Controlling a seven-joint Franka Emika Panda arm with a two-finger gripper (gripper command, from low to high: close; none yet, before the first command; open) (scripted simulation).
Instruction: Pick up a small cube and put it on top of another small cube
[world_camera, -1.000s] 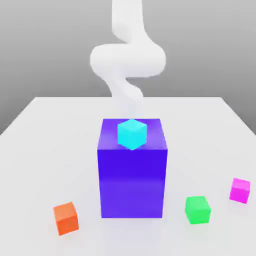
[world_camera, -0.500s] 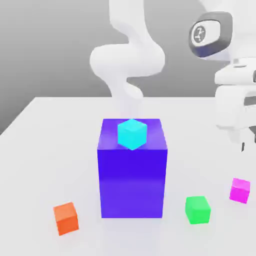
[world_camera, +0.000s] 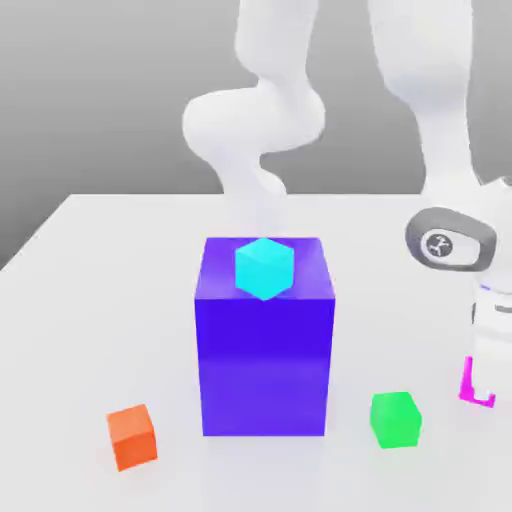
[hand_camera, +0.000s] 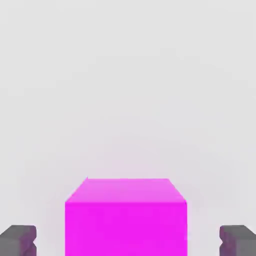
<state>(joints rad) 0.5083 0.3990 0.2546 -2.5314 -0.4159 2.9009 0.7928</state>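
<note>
The small magenta-pink cube (world_camera: 467, 386) rests on the white table at the exterior view's right, mostly covered by the white hand that has come down over it. My gripper (world_camera: 484, 388) straddles it. In the hand view the cube (hand_camera: 126, 220) sits midway between the two dark fingertips (hand_camera: 18, 240), with a clear gap of table on each side, so my gripper (hand_camera: 127, 241) is open around the cube and not touching it. A small green cube (world_camera: 396, 419) lies close by, toward the exterior view's left of the magenta one.
A tall blue-purple block (world_camera: 264, 350) stands mid-table with a cyan cube (world_camera: 264, 267) on top. An orange cube (world_camera: 132, 437) lies near the front at the exterior view's left. The arm's white links rise behind the block and above the hand.
The hand entered from above at the exterior view's right and dropped down onto the magenta cube, now covering most of it. No cube has moved.
</note>
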